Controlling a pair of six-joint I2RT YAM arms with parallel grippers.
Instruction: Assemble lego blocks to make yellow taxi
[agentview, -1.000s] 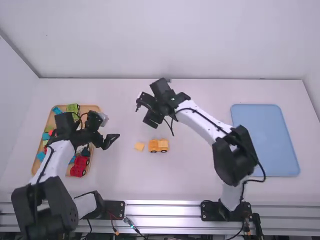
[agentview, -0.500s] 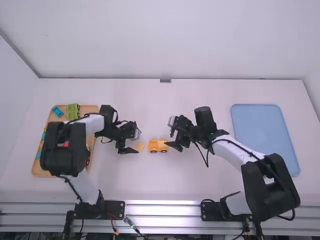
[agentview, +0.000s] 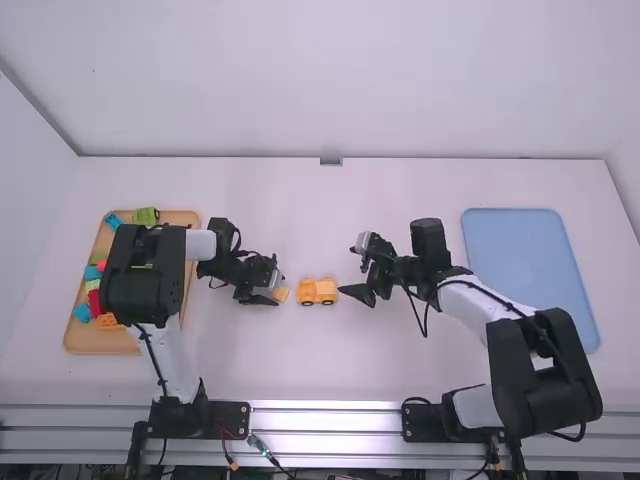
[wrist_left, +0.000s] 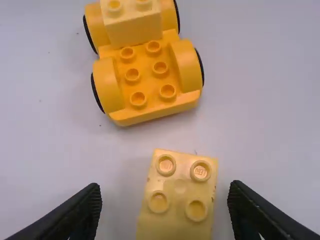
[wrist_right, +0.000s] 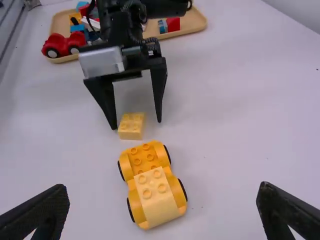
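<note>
While left claw (agentview: 279, 291) straddles block (wrist_left: 180, 186), gaps flank edges.

I see one camera high behind both arms (agentview: 465, 295), facing forward and down across the table (agentview: 400, 365), the left wrist's looking down close and the right wrist's facing the tray (wrist_right: 196, 24) from farther back, all sharing the yellow block (wrist_left: 181, 187) and car (wrist_left: 145, 85).
</note>
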